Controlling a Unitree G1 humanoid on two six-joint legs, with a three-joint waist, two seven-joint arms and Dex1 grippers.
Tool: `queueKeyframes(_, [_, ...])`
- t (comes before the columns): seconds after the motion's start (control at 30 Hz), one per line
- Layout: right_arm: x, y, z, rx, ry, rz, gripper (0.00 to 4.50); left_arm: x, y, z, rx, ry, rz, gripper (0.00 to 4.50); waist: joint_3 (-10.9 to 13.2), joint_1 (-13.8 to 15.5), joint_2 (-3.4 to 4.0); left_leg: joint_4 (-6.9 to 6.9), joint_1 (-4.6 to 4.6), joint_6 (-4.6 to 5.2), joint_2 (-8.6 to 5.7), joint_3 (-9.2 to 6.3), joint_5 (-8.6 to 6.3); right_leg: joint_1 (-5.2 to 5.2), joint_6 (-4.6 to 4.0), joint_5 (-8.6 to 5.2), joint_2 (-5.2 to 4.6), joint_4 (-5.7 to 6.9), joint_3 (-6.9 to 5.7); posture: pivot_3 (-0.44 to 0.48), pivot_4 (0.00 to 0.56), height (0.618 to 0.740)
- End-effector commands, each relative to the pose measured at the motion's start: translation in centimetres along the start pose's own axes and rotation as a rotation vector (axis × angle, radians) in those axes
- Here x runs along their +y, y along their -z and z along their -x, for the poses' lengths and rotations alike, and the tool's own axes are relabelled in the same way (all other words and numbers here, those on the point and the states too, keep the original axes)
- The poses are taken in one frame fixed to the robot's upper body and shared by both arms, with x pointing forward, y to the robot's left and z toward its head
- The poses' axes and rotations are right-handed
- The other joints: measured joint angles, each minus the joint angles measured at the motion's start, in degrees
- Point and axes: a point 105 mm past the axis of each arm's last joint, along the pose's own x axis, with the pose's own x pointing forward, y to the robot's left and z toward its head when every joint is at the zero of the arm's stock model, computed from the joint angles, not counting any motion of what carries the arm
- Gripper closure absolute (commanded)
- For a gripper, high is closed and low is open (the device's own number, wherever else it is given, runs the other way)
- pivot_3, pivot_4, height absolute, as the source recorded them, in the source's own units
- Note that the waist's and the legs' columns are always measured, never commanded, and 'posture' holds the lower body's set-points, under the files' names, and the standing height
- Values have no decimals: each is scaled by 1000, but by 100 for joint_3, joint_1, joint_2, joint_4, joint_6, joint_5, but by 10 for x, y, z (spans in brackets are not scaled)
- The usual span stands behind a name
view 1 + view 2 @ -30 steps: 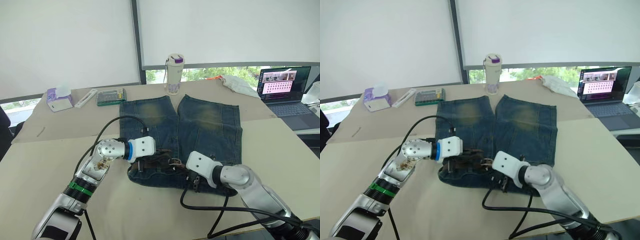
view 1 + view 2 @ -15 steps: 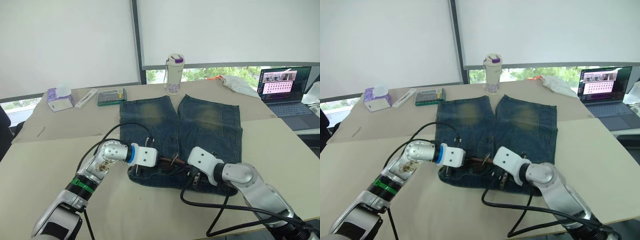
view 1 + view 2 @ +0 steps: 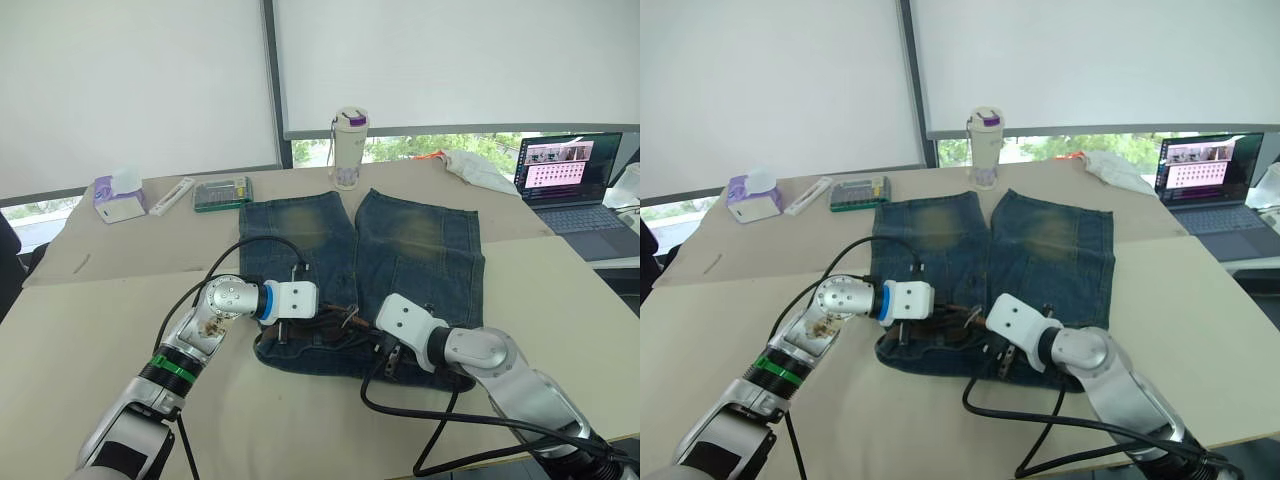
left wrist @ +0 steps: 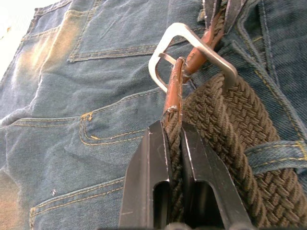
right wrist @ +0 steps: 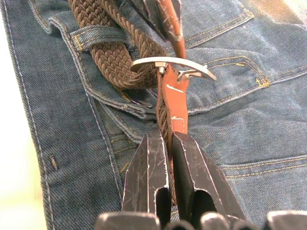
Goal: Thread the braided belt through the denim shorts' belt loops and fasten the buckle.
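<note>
Denim shorts (image 3: 400, 250) lie flat on the table (image 3: 90, 330), waistband toward the robot, so both arms can work at the front. The braided belt (image 4: 230, 143) already sits under a belt loop (image 4: 278, 155). Left gripper (image 4: 173, 139) is clenched on the strap's tip at the buckle (image 4: 192, 45); right gripper (image 5: 165, 143) pinches the buckle-end strap (steadying the frame, I'd guess) for fastening.

An office or lab workroom: a wide beige surface (image 3: 80, 330) stands under roller-blinded windows (image 3: 140, 80). Near the tumbler (image 3: 349, 147) at the windowsill are a tissue box (image 3: 118, 197) and a small case (image 3: 222, 193); an open laptop (image 3: 570, 180) sits well apart.
</note>
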Motion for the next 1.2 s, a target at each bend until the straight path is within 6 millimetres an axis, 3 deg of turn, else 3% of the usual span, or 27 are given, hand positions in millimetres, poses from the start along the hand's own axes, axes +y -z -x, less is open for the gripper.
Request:
queueKeyframes(0.03, [-4,-16,5,-58,19,68,4492,14,-14,2,-18,-32,-95,4500,0,-3,0,0,0,0,0,0,0,0,0,0,0,-1,0,0,150,740])
queueKeyframes(0.9, [-4,-22,3,-86,19,78,4492,-6,-5,-3,-4,14,-132,4500,0,-6,0,0,0,0,1,0,0,-1,0,0,1,0,1,0,150,740])
queueKeyframes(1.0, [-3,-21,2,-84,19,73,4492,5,-8,-3,-36,-60,-24,4500,0,0,0,0,0,0,0,0,0,0,0,0,0,0,1,0,150,740])
queueKeyframes(1.2, [3,2,3,-7,10,61,4492,51,-13,24,-129,-332,257,4500,0,-13,0,1,0,0,2,0,0,-2,0,0,3,5,0,0,150,740])
